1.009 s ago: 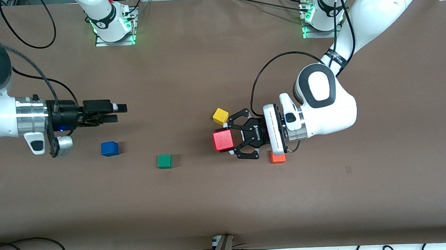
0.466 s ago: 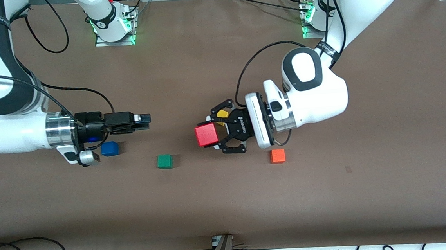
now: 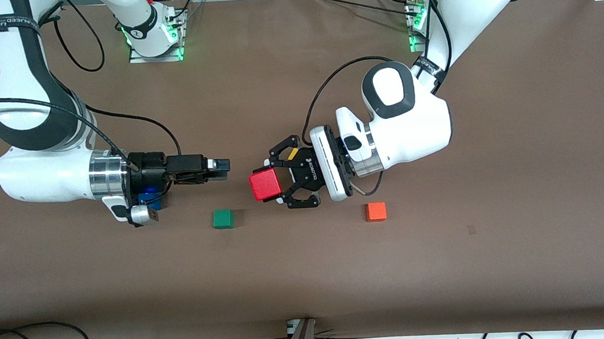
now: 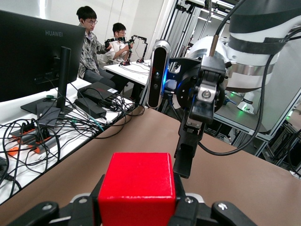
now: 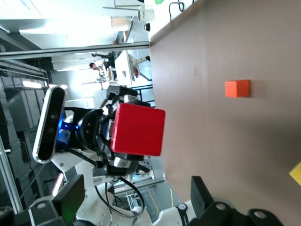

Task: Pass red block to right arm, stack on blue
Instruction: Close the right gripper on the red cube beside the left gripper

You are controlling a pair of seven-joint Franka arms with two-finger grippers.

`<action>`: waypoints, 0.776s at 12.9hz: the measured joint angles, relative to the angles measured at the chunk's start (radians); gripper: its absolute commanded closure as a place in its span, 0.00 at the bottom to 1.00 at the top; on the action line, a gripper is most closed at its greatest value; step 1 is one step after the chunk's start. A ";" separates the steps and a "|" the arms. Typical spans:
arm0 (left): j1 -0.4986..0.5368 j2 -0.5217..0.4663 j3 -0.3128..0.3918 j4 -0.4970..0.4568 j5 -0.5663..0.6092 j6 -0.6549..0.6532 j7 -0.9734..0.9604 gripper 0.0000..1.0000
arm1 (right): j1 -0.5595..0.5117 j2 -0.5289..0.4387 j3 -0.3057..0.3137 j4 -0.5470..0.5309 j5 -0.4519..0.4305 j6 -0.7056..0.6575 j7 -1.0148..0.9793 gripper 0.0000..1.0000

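Note:
My left gripper is shut on the red block and holds it in the air over the middle of the table. The block fills the bottom of the left wrist view. My right gripper is open and level, pointing at the red block with a small gap between them. One of its fingers stands just past the block in the left wrist view. The right wrist view shows the red block ahead of my open right gripper. The blue cube is mostly hidden under the right wrist.
A green cube lies nearer the front camera, between the two grippers. An orange cube lies toward the left arm's end and also shows in the right wrist view. A yellow cube peeks out under the left gripper.
Both arms have moved toward each other. The left gripper carried the red block toward the right arm's end. The right gripper advanced over the blue cube, now mostly covering it.

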 measured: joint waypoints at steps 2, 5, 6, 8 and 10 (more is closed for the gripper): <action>-0.001 0.000 0.005 0.004 0.000 0.000 -0.002 1.00 | 0.003 0.012 0.000 0.001 0.010 0.025 0.000 0.00; -0.011 0.000 0.011 0.009 0.000 0.000 -0.003 1.00 | 0.008 0.058 0.000 0.044 0.012 0.052 0.000 0.00; -0.021 0.000 0.016 0.014 0.001 0.000 -0.003 1.00 | 0.018 0.068 0.000 0.055 0.012 0.065 0.000 0.00; -0.063 0.000 0.035 0.025 0.001 0.026 -0.004 1.00 | 0.044 0.076 0.000 0.066 0.013 0.100 0.016 0.00; -0.092 0.000 0.041 0.031 0.001 0.054 -0.007 1.00 | 0.057 0.076 0.000 0.074 0.013 0.110 0.050 0.00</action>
